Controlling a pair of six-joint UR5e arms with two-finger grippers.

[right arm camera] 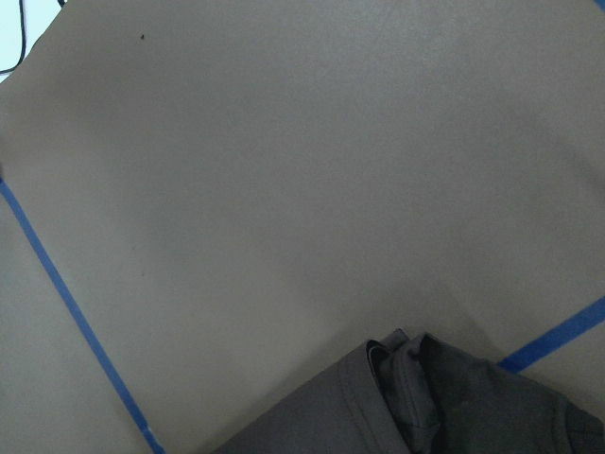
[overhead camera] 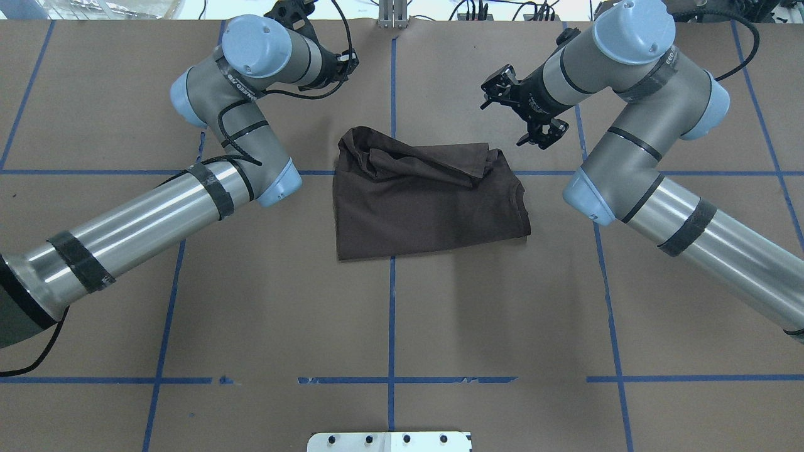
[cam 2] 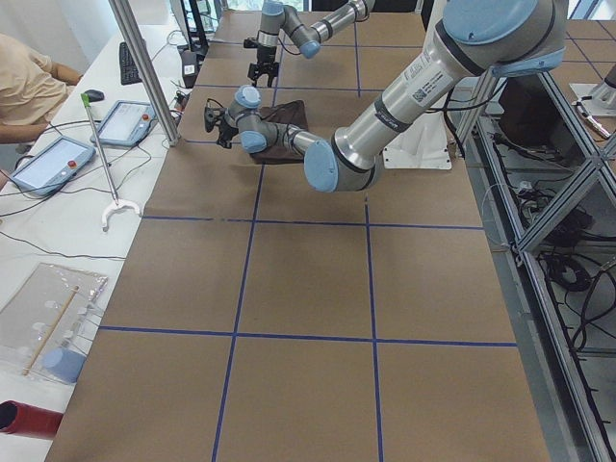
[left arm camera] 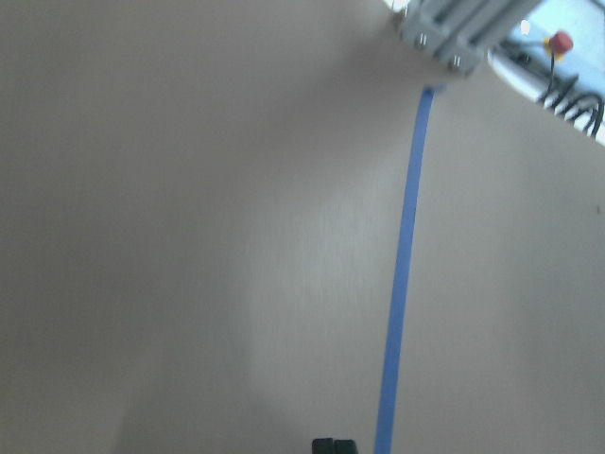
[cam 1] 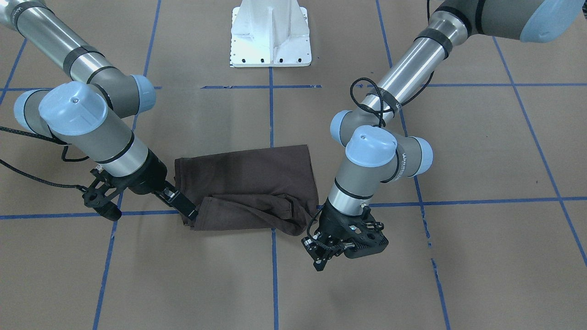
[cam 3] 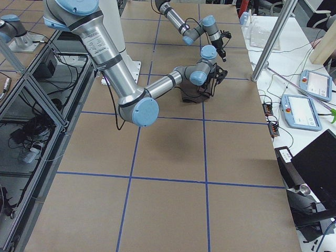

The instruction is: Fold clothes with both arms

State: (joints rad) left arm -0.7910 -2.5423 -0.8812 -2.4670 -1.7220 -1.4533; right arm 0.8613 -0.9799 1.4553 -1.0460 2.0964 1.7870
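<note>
At table centre, viewed overhead, the half-folded T-shirt (overhead camera: 427, 207) has a rumpled 12 o'clock edge, the right gripper (cam 1: 189, 211) by its 2 o'clock corner, the left gripper (cam 1: 319, 261) clear at 11, the right one open and the left shut; smoothing that edge first seems wise.

The left arm (cam 1: 408, 64) slopes down toward the T-shirt (cam 1: 247, 178) and bends sharply at the left wrist (cam 1: 371, 151). The left gripper (cam 1: 315, 254) points downward near the T-shirt's corner on the robot's left, operators' side, and stands apart from the cloth. The right arm (cam 1: 69, 55) comes in from the other side and folds at the right wrist (cam 1: 73, 107). The right gripper (cam 1: 190, 211) slants down to the T-shirt's opposite end, its fingertip above the fabric edge there. The right pair of jaws is apart and the left pair closed.
</note>
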